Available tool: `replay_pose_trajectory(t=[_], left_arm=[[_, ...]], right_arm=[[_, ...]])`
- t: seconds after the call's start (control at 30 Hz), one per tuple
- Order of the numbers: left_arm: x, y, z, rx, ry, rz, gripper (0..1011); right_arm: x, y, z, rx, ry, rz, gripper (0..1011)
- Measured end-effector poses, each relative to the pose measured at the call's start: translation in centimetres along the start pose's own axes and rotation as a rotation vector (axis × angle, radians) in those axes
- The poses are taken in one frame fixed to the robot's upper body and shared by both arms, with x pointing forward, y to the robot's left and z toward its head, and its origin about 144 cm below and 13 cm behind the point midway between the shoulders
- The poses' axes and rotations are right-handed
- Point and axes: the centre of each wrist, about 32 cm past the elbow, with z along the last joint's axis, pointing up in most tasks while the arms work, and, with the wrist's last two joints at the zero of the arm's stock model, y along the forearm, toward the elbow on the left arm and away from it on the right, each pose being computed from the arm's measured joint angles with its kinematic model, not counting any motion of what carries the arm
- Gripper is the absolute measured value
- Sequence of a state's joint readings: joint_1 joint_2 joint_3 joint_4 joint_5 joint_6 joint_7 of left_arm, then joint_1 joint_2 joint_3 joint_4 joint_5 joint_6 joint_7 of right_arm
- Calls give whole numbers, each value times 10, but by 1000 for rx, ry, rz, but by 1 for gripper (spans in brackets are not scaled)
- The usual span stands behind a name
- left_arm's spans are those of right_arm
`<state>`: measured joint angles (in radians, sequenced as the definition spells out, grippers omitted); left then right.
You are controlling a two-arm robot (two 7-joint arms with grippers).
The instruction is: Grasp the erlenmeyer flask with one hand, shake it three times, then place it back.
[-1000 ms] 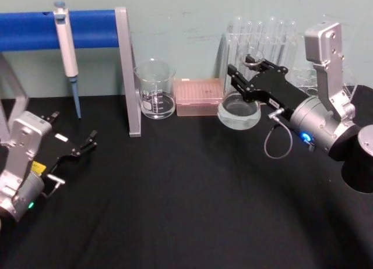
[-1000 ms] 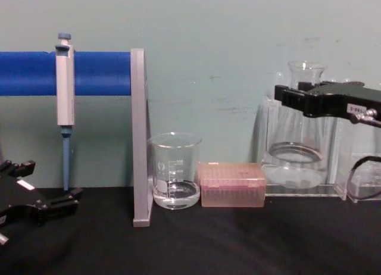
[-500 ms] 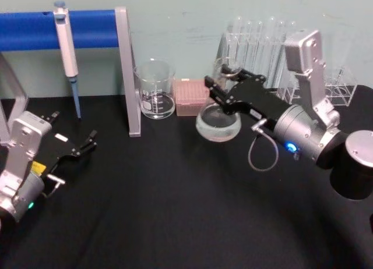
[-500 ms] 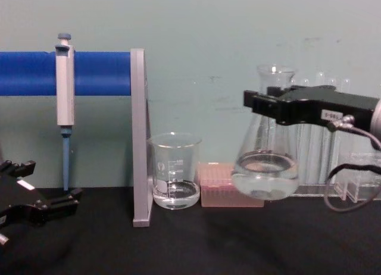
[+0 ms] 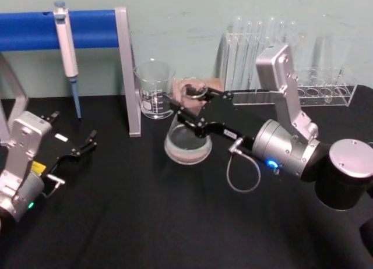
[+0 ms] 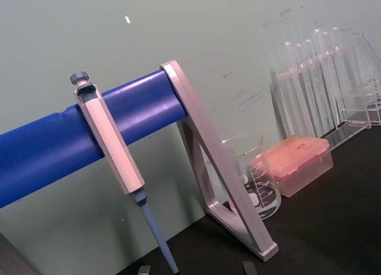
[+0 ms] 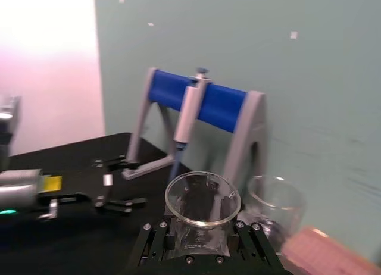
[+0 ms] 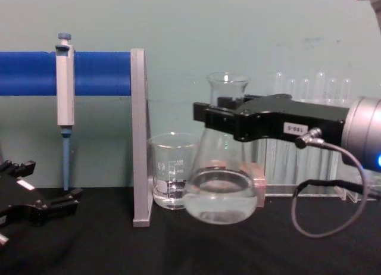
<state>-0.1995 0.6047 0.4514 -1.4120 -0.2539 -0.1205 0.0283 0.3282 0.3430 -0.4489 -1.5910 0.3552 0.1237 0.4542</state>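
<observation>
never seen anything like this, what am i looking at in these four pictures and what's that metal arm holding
It is a robot with two arms working at a black table. One picture looks down from its head, one looks across from its chest, and one comes from a camera on each wrist. The right gripper, black claws on a silver arm, is shut on the neck of the erlenmeyer flask. That is a cone-shaped glass bottle with some clear liquid in it, and it looks lifted just off the table. The left gripper rests open at the table's left side. Along the back wall stand a glass beaker, a pink box, a rack of test tubes, and a pipette hanging on a blue stand.
</observation>
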Motion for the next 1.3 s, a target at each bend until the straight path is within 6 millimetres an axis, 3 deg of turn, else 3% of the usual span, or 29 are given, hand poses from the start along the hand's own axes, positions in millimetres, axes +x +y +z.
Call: replay_pose_trajectory(t=[0.77,1.3], left_arm=[[0,0,0,0,0,0,1001],[0,0,0,0,0,0,1001]], right_arm=[[-29,-6,3,11,-10,264,457],[-32,-11,3,13,-24,318,457]])
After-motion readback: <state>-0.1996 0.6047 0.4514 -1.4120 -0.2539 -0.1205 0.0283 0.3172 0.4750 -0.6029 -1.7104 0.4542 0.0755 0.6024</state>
